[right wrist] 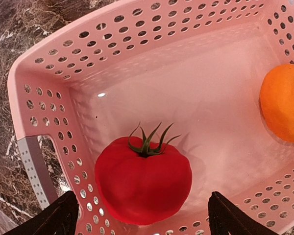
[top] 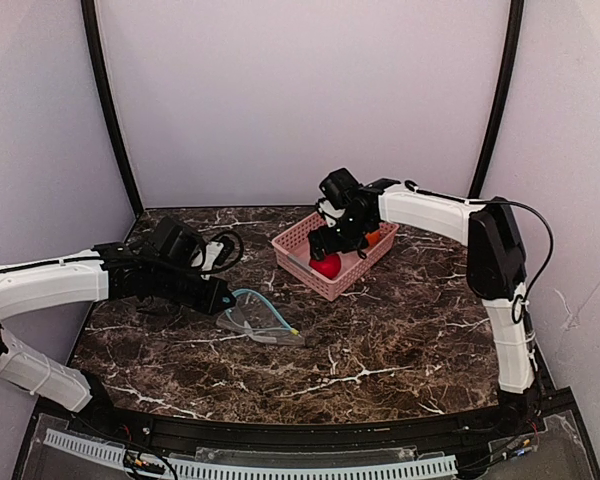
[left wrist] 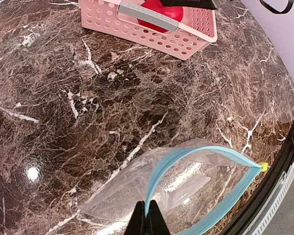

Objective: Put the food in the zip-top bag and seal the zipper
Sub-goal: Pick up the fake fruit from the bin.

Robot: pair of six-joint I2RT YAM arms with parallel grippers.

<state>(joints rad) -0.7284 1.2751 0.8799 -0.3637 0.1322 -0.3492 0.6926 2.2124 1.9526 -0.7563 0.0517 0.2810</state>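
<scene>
— Where's the food?
— Both pieces lie in the basket [right wrist: 49,73]; the tomato [right wrist: 143,181] sits stem up in the corner by the grey handle [right wrist: 36,171]; the orange [right wrist: 284,103] lies apart from it, by the opposite side.
— And your right claw?
— My right claw [right wrist: 142,220] hangs over the tomato, fingers spread wide on either side of it; it grips nothing.
— The left one?
— My left claw [left wrist: 147,218] is pinched tight on the bag [left wrist: 186,181], right at its zipper [left wrist: 159,171]; the bag lies on the table [left wrist: 88,122], well apart from the basket; its mouth gapes in a loop; a yellow tab [left wrist: 263,167] sits at the zipper's end.
</scene>
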